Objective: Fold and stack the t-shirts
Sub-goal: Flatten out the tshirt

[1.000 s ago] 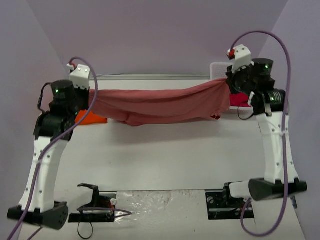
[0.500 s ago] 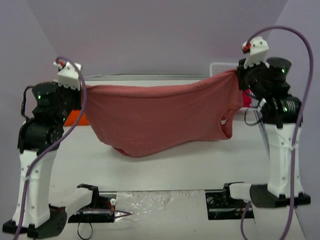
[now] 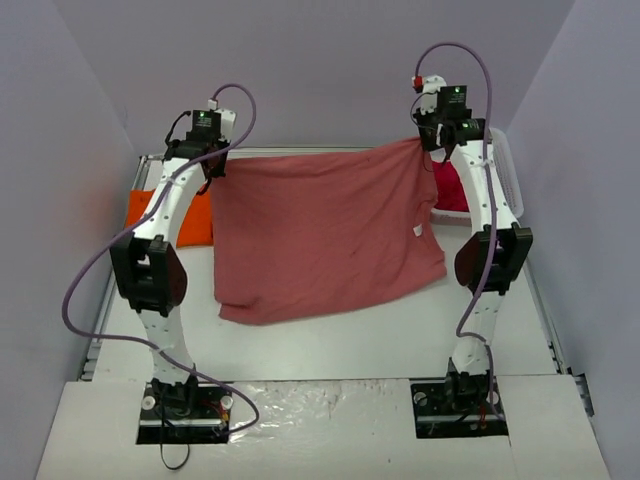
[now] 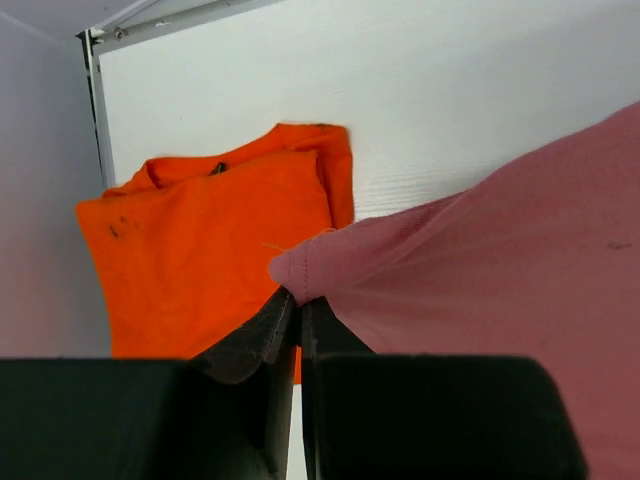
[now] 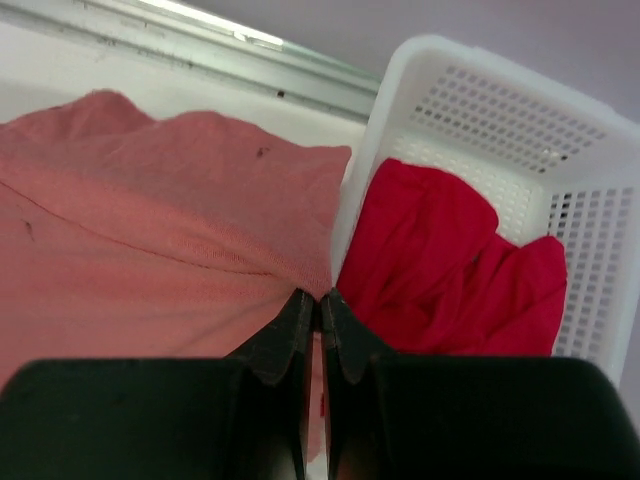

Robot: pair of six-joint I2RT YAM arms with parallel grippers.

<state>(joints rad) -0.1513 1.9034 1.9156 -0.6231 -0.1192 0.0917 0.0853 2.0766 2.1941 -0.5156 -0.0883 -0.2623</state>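
Progress looks to be somewhere around the first third of the job, judging by where the three tees lie. The brick-red t-shirt (image 3: 320, 235) is spread wide between the arms: the left gripper (image 4: 298, 312) has its jaws pinched tight on one far corner of the cloth, and the right gripper (image 5: 320, 305) is clamped just as tightly on the opposite far corner, so the top edge runs fairly taut across the far side of the table (image 3: 330, 345). The body of the shirt slopes toward the near side, and its lower edge appears to rest on the surface, slightly rumpled at the near left. It is opened out but not yet folded. The orange t-shirt (image 4: 200, 240) lies flat on the table at the far left, partly under the red cloth's corner in the overhead view; its neat, layered outline suggests it is already folded. The crimson-pink t-shirt (image 5: 440, 260) sits bunched inside the white basket (image 5: 480, 110) at the far right — untouched, by the look of it. What remains, then, is folding the brick-red one, taking out and folding the crimson one, and stacking all three.
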